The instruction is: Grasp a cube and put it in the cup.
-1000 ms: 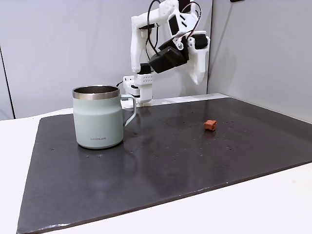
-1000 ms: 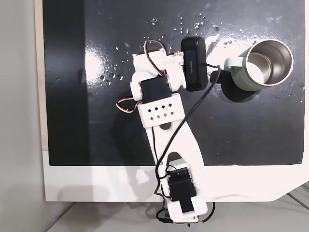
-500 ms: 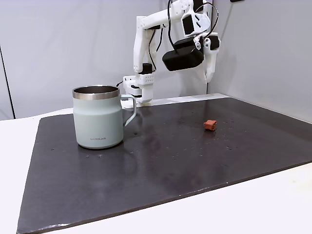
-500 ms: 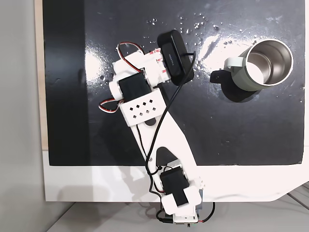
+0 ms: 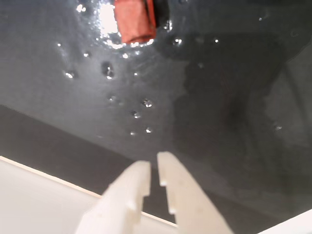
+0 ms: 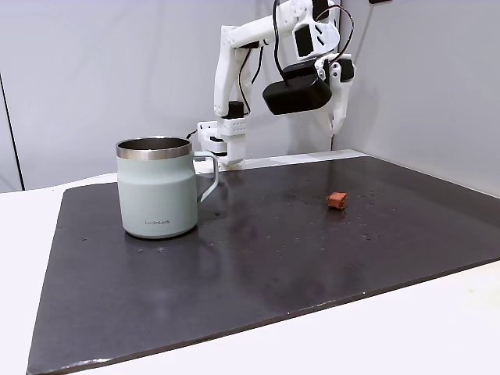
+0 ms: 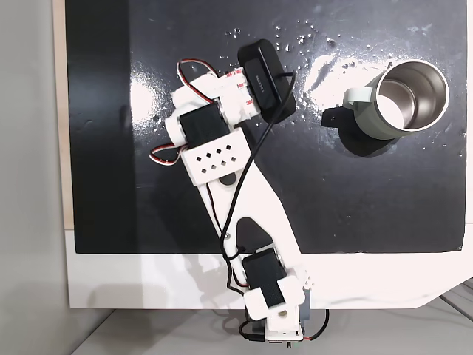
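Note:
The cube (image 6: 337,201) is a tiny reddish-brown block lying on the dark mat, right of centre in a fixed view. In the wrist view the cube (image 5: 134,19) sits at the top edge, well ahead of my gripper (image 5: 152,165). My white fingers (image 5: 170,195) stand nearly together with nothing between them. My gripper (image 6: 335,129) hangs high above the mat, behind and above the cube. The cup (image 6: 156,191), a pale sage-green mug with a steel rim, stands upright far to the left. Seen from above, the cup (image 7: 367,118) is at the upper right and looks empty.
A dark, wet-spotted mat (image 6: 273,258) covers the white table (image 6: 437,320). The arm's base (image 6: 223,144) stands at the mat's far edge behind the mug. A grey wall (image 6: 422,86) rises along the right. In the wrist view the mat's edge (image 5: 58,146) runs near my fingers.
The arm has swung away from the cup toward the cube's side. In the last half second it shifted only slightly. Cube and cup have not moved.

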Controlling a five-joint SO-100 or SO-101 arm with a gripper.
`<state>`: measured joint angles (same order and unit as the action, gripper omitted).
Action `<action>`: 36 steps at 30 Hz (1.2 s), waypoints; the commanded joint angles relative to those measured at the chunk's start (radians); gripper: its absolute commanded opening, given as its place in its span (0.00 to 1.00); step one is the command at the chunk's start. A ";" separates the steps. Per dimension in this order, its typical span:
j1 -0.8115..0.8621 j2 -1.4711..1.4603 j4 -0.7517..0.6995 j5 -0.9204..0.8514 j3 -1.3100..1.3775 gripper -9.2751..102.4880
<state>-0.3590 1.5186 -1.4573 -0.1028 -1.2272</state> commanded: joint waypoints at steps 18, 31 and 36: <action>0.040 -0.092 -0.028 0.029 0.147 0.33; 0.092 -0.262 -0.060 0.038 0.259 0.32; 0.097 -0.328 -0.071 0.038 0.302 0.32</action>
<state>-0.2730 1.1873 -1.5202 -0.0752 -0.9986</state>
